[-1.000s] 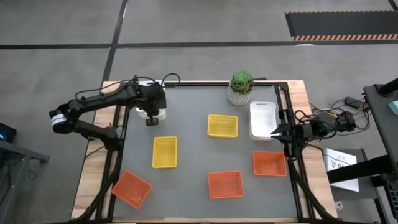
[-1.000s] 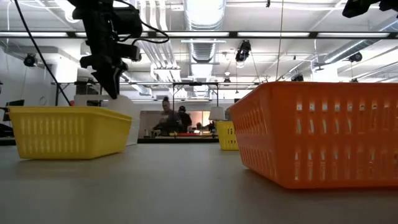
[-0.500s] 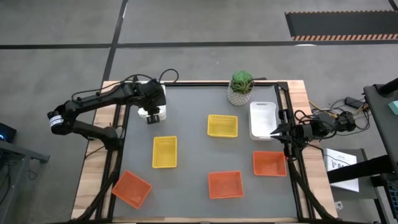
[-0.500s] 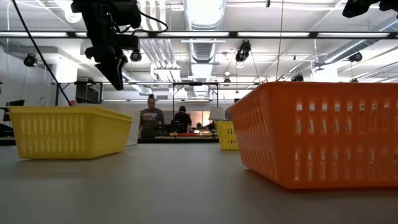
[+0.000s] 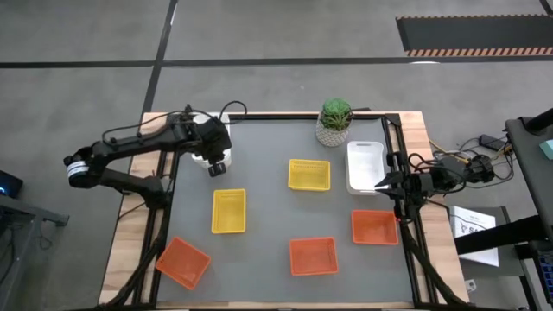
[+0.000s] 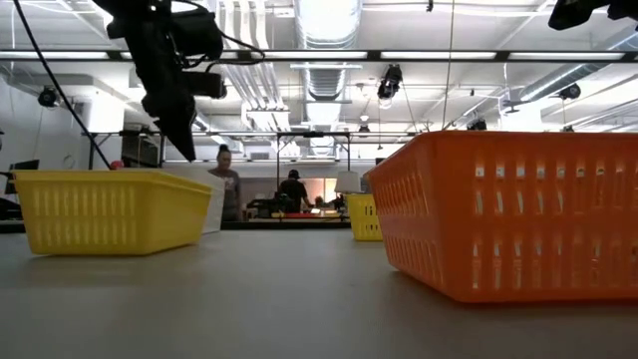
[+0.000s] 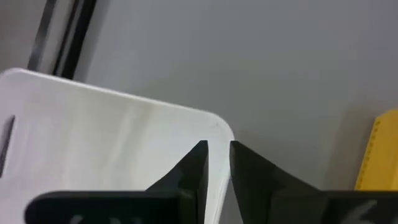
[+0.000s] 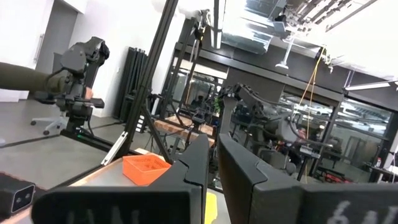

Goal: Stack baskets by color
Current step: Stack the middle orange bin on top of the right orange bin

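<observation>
My left gripper (image 5: 218, 168) is at the table's far left, over a white basket (image 5: 228, 159) that stands on the table. The left wrist view shows its fingers nearly shut above that basket's rim (image 7: 219, 180) beside a corner. A second white basket (image 5: 365, 166) sits at the right edge, with two yellow baskets (image 5: 229, 211) (image 5: 308, 174) mid-table. Three orange baskets (image 5: 182, 261) (image 5: 313, 257) (image 5: 375, 226) lie along the near side. My right gripper (image 5: 381, 184) waits shut at the right edge, pointing slightly upward and holding nothing. My left gripper holds nothing, just above the white basket's rim (image 7: 219, 180) next to a rounded corner (image 7: 225, 129). Both fingers are above the basket's rim. The fingers come from above, slanting down. The basket's floor rests on the table.
A green potted plant (image 5: 335, 121) stands at the far edge, right of centre. Dark frame rails (image 5: 169, 186) run along the table's left and right sides. Bare grey table lies between the baskets in the middle (image 5: 272, 212).
My left gripper rose a little, then came back down above the white basket. It shifted slightly toward the table's right and near edges, and its wrist rolled. The white basket under it has come down flat; the other baskets have stayed in place.
</observation>
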### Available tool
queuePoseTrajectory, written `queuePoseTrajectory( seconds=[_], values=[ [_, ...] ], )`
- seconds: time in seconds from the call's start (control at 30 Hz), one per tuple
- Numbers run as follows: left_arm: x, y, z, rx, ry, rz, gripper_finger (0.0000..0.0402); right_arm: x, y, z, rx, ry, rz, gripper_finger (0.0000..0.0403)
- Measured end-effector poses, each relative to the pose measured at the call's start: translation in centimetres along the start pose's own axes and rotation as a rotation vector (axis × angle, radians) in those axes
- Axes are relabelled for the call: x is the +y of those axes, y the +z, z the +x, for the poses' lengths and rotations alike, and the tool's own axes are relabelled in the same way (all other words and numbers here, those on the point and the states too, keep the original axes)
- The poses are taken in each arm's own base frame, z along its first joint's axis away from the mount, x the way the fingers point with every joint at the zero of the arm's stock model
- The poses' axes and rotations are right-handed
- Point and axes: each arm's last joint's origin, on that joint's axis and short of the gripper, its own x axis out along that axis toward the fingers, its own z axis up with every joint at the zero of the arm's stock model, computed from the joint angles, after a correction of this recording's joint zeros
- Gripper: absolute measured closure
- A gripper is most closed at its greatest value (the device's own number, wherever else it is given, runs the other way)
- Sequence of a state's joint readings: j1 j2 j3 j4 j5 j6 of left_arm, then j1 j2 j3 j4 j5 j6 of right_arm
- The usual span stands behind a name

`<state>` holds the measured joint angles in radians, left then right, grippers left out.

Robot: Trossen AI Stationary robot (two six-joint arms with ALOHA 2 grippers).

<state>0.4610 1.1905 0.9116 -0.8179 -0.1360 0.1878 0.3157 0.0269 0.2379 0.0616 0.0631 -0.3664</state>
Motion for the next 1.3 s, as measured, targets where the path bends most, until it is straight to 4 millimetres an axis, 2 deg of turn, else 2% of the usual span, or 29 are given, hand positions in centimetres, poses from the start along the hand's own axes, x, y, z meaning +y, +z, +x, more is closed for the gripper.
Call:
queuePoseTrajectory(
  seconds=[0.2,0.37,0.5,0.73,0.9,1.1,1.3],
  values=[
    [-0.3,-0.4,0.3,0.009,-0.001,-0.067,0.0374,0.0,0.0,0.0,0.000,-0.001,0.000,0.0376],
    [-1.4,0.0,-1.0,-0.066,-0.008,-0.082,0.0382,0.0,0.0,0.0,0.000,0.000,0.000,0.0376],
    [-2.7,0.6,-2.3,-0.207,-0.028,-0.113,0.0384,0.0,0.0,0.0,0.000,-0.001,0.001,0.0376],
    [-6.6,1.9,-3.9,-0.492,-0.120,-0.126,0.0385,0.0,0.0,0.0,-0.001,-0.001,0.038,0.0376],
    [-10.0,2.9,-4.4,-0.692,-0.175,-0.099,0.0385,0.0,0.0,0.0,-0.003,-0.002,0.074,0.0376],
    [-13.5,3.4,-3.8,-0.850,-0.265,-0.070,0.0385,-0.1,0.1,0.1,-0.014,-0.008,0.128,0.0376],
    [-16.5,4.0,-2.2,-1.035,-0.325,-0.041,0.0385,0.0,0.0,0.9,-0.001,-0.004,0.150,0.0376]
  ],
)
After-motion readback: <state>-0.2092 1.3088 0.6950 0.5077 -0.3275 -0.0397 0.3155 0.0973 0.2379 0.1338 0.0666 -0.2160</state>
